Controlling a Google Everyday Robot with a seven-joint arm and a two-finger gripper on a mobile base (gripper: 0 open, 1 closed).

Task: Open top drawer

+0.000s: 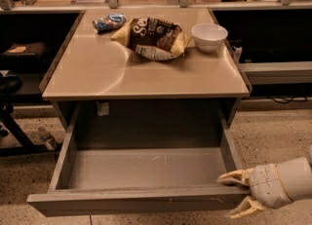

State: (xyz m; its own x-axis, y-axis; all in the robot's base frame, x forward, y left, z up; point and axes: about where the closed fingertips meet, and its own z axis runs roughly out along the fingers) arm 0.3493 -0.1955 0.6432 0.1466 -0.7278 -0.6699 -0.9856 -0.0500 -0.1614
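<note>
The top drawer [141, 170] is pulled far out of the beige-topped cabinet [146, 73]. Its plain grey tray is bare, with small pale scratches right of centre. Its front panel [136, 203] runs along the bottom of the view. My gripper [239, 194] is at the drawer's front right corner. Its two pale yellow fingertips [231, 178] are spread, one above the front panel's top edge and one below and in front of it. The white arm [287, 182] comes in from the lower right.
On the cabinet top lie a chip bag [153, 38], a small blue can [108, 22] and a white bowl [209, 36]. Dark shelving stands to the left and right. A speckled floor [273, 136] lies around the cabinet.
</note>
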